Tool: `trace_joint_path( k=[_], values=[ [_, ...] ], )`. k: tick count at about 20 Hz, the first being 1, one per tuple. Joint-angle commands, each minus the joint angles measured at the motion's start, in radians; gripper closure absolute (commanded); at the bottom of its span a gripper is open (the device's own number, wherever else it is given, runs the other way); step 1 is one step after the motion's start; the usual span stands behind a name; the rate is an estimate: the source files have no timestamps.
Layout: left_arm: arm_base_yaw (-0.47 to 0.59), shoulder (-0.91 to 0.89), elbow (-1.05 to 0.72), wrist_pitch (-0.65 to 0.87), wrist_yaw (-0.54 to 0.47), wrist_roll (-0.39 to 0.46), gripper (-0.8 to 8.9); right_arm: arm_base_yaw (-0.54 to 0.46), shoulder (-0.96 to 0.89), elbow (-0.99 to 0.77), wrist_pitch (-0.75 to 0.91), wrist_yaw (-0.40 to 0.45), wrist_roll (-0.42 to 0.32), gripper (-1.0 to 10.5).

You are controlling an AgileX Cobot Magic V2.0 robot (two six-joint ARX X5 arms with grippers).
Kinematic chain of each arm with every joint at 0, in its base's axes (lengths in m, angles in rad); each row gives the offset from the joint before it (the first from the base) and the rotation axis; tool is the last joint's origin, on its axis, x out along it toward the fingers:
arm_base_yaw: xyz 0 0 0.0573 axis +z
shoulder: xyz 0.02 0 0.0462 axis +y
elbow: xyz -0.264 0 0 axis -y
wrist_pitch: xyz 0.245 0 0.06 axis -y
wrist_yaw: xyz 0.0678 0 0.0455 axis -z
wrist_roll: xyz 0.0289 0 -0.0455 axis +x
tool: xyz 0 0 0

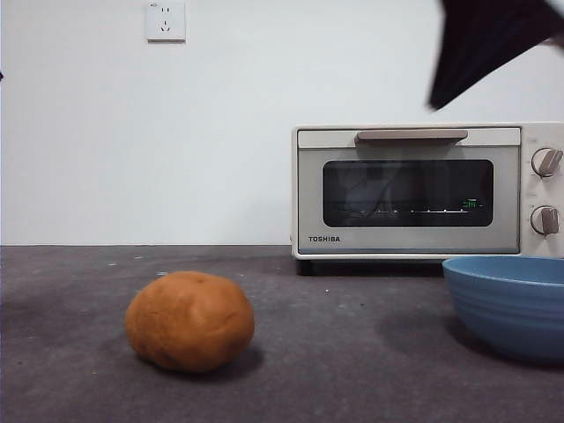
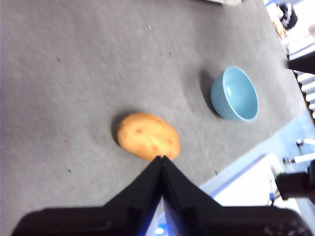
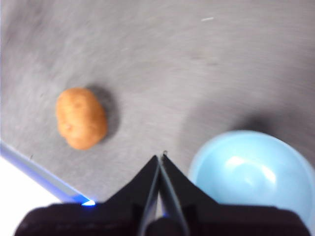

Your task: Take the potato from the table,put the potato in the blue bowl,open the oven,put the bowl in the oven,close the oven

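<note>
The orange-brown potato [image 1: 190, 321] lies on the dark grey table [image 1: 352, 370] at the front left. The blue bowl [image 1: 511, 304] stands empty at the front right. Behind it sits the cream-white oven [image 1: 423, 189], its dark glass door shut. My left gripper [image 2: 162, 158] is shut and hangs high above the table, off to the left of the potato [image 2: 148, 136], with the bowl [image 2: 235, 94] farther off. My right gripper [image 3: 160, 157] is shut too, high over the table between the potato [image 3: 81, 118] and the bowl [image 3: 253, 172]. A dark blurred arm [image 1: 489, 44] shows at the front view's top right.
A white wall with a socket [image 1: 166, 21] backs the table. The table's edge with a blue strip [image 2: 236, 177] shows in the left wrist view.
</note>
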Motion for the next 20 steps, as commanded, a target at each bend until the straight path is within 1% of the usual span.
trace_joint_path(
  k=[1,3,4,5,6,7,8,10,11,13,14,16,18,20],
  values=[
    [-0.015,-0.004,0.005,-0.019,0.004,0.019,8.18,0.08,0.072,0.018,0.03,0.003,0.022,9.4],
    [-0.029,-0.006,0.005,-0.034,0.004,0.019,8.18,0.15,0.136,0.04,0.049,0.004,0.022,9.3],
    [-0.037,-0.01,0.005,-0.04,0.004,0.019,8.18,0.182,0.166,0.055,0.059,0.006,0.023,8.9],
    [-0.046,-0.014,0.005,-0.049,0.003,0.019,8.18,0.22,0.199,0.073,0.068,0.006,0.023,8.0],
    [-0.054,-0.021,0.005,-0.057,0.004,0.024,8.18,0.248,0.226,0.09,0.075,0.006,0.022,7.5],
    [-0.064,-0.029,0.005,-0.072,0.003,0.027,8.18,0.279,0.259,0.11,0.084,0.006,0.023,7.1],
    [-0.074,-0.035,0.005,-0.09,0.003,0.039,8.19,0.3,0.285,0.129,0.086,0.006,0.022,7.1],
    [-0.096,-0.055,0.005,-0.142,-0.007,0.071,8.19,0.337,0.34,0.164,0.089,0.006,0.013,6.3],
    [-0.106,-0.068,0.005,-0.172,-0.027,0.092,8.19,0.352,0.364,0.177,0.09,0.006,-0.014,5.4],
    [-0.122,-0.095,0.005,-0.217,-0.1,0.122,8.19,0.372,0.401,0.19,0.104,0.006,-0.052,3.6],
    [-0.127,-0.109,0.005,-0.233,-0.125,0.131,8.19,0.379,0.416,0.193,0.115,0.006,-0.062,3.3],
    [-0.134,-0.146,0.005,-0.252,-0.155,0.131,8.19,0.381,0.439,0.194,0.15,0.016,-0.065,3.2],
    [-0.136,-0.185,0.005,-0.265,-0.162,0.139,8.19,0.382,0.47,0.194,0.178,0.041,-0.065,3.2],
    [-0.138,-0.22,0.005,-0.291,-0.161,0.156,8.19,0.382,0.497,0.194,0.193,0.067,-0.084,3.2]
  ],
)
